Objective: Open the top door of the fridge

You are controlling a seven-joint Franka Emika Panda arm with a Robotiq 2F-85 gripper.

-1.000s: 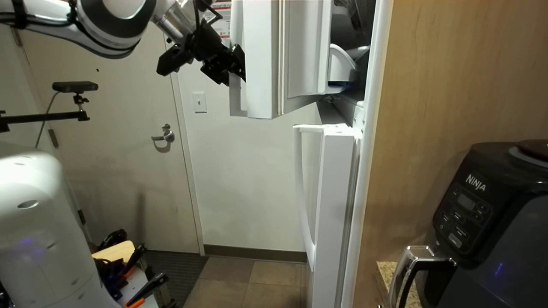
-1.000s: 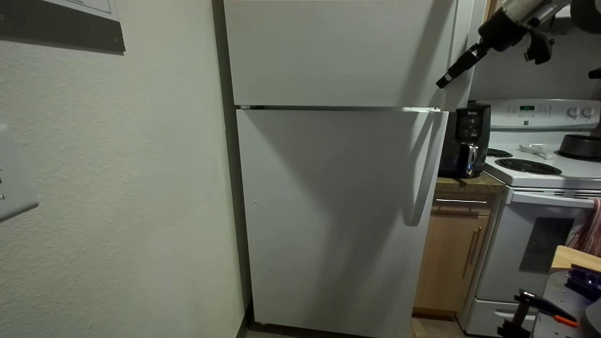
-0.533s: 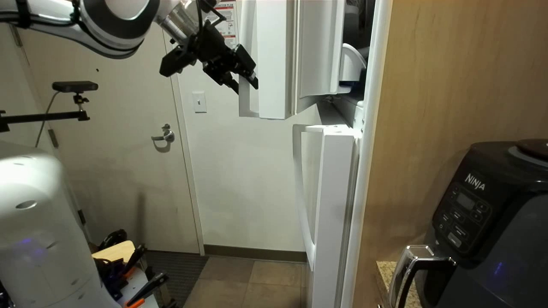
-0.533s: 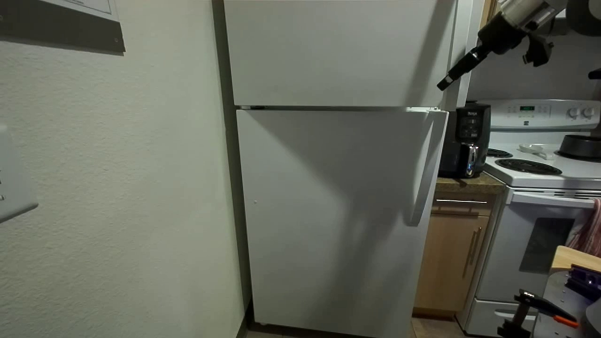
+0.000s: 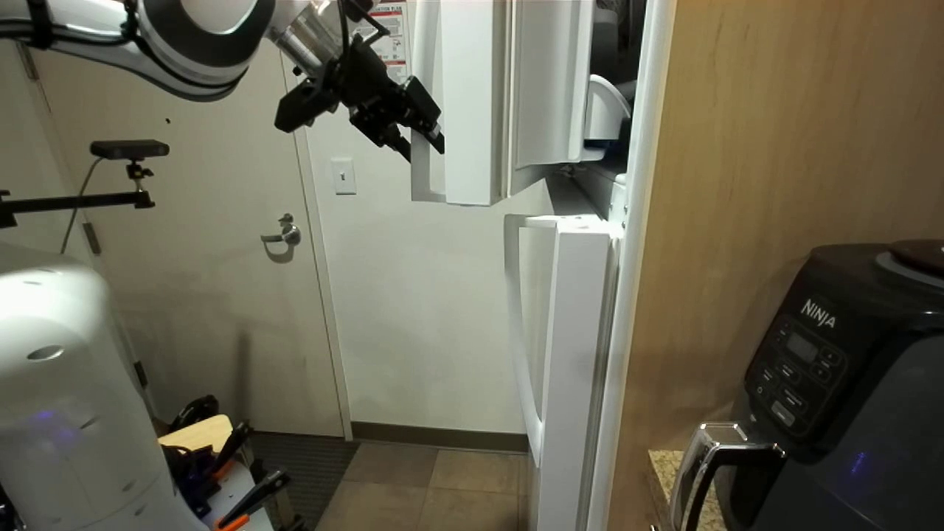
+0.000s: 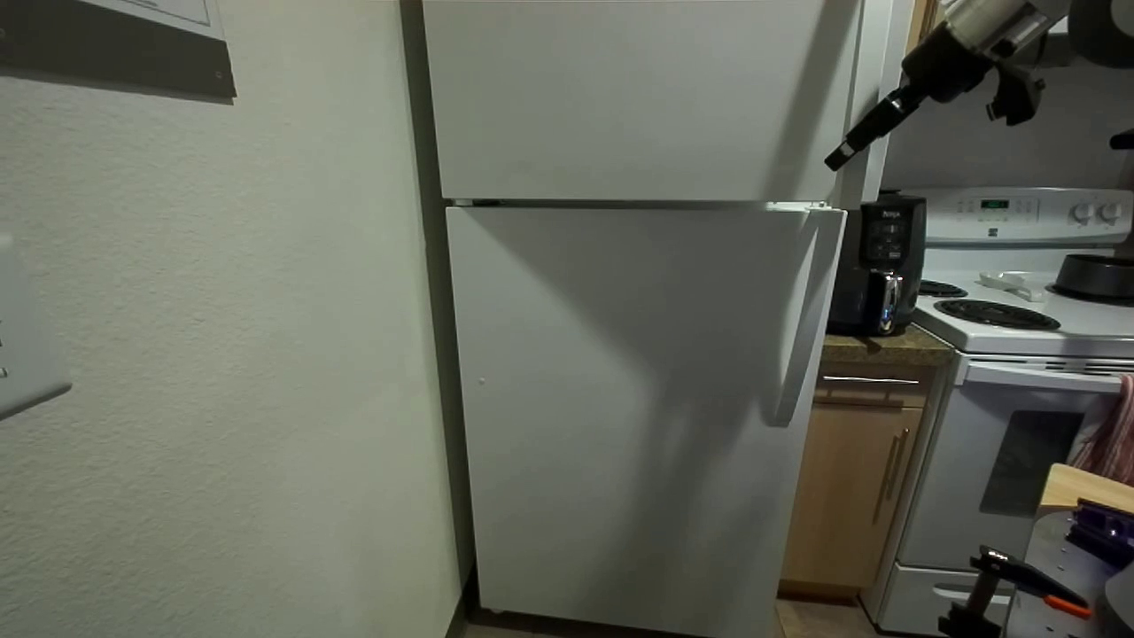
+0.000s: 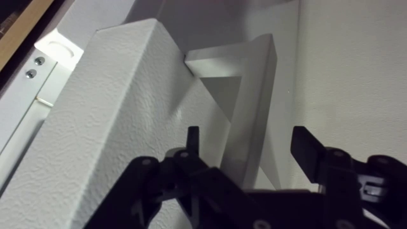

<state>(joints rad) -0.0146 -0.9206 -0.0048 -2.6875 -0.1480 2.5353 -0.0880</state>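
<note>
Standing partly open, the top door (image 5: 468, 110) shows a white shelf bin (image 5: 605, 110) on its inner side and sits at the top of the fridge (image 5: 634, 243), above the closed lower door (image 6: 611, 425). The gripper (image 7: 248, 144) straddles the top door's handle (image 7: 251, 105) with its fingers (image 7: 192, 140) spread well apart: in the wrist view one is between handle and door face, the other on the handle's outer side. Whether either touches the handle cannot be told. In an exterior view the arm (image 5: 199, 63) reaches in from the upper left, with a light switch (image 5: 344, 177) and a closed room door (image 5: 192, 310) beyond. Beside the fridge, a black Ninja appliance (image 5: 833, 369) stands on a counter (image 6: 921, 350); next along, a white stove (image 6: 1045, 341) carries a dark pan (image 6: 1099, 276).
</note>
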